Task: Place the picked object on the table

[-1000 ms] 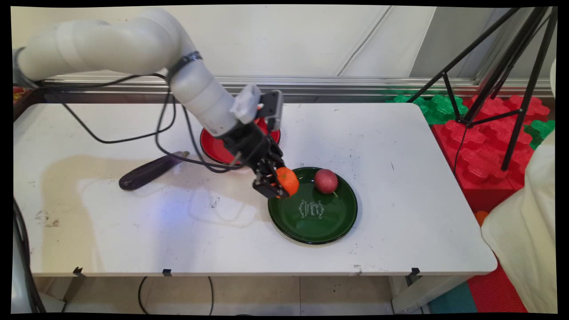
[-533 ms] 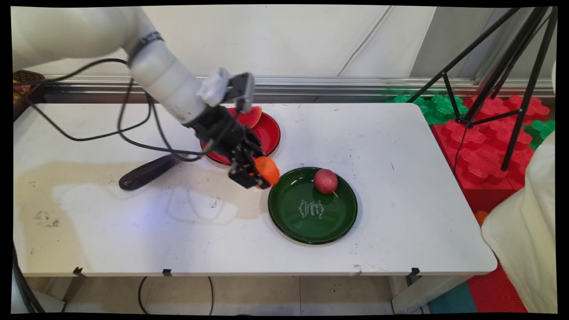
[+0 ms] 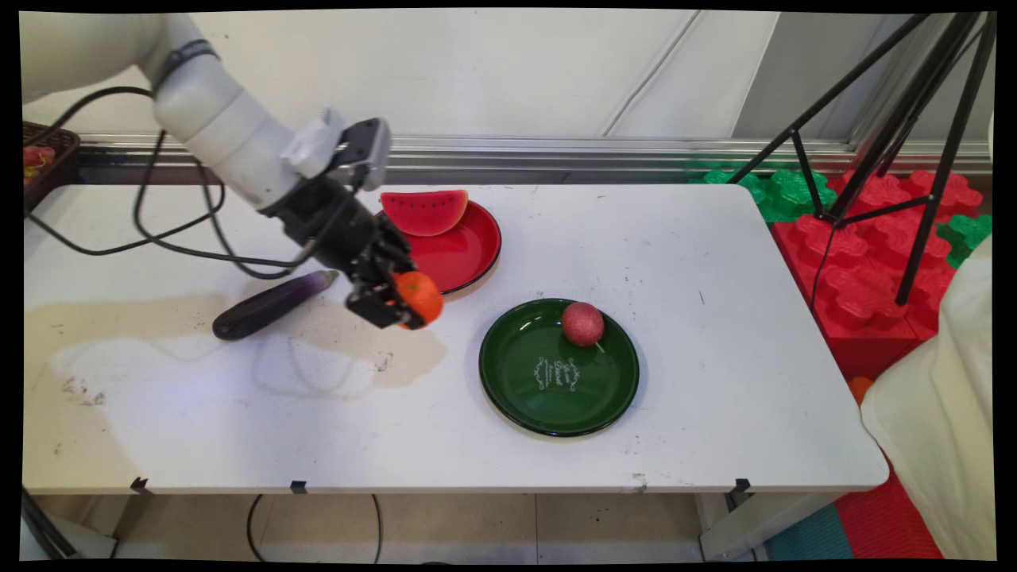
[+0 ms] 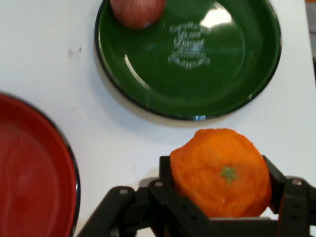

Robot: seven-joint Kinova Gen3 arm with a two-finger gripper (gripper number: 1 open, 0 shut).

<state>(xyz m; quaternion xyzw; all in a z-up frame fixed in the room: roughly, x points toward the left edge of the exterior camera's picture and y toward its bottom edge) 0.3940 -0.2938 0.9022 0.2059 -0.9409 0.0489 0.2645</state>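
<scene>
Orange point(image 3: 419, 295) clamped between black jaws of gripper point(image 3: 395, 306), held clear above white table point(image 3: 715, 262), just off front rim of red plate point(image 3: 461, 253). In hand view, orange point(image 4: 220, 173) pinned on both flanks by gripper point(image 4: 220, 195), green stem scar facing camera. Watermelon slice point(image 3: 423, 210) propped on red plate at 12 o'clock from fruit, rind edge down. Green plate point(image 3: 540, 397) with pale lettering at centre lying at 4 o'clock from orange, apart from it, bare table between. Red ball-like fruit point(image 3: 582, 323) resting on green plate's far rim; same fruit point(image 4: 137, 11) cut off at top edge of hand view, green plate point(image 4: 247, 74) spread beside it and red plate point(image 4: 29, 173) filling lower left. Dark purple eggplant point(image 3: 270, 305) lying flat on table at 9 o'clock from gripper, stem end pointing toward red plate, near but not touching. Black cables point(image 3: 167, 238) looping down from white arm point(image 3: 214, 115) over table's far left. Black tripod point(image 3: 890, 135) and red and green foam blocks point(image 3: 866, 262) standing beyond table's right end.
</scene>
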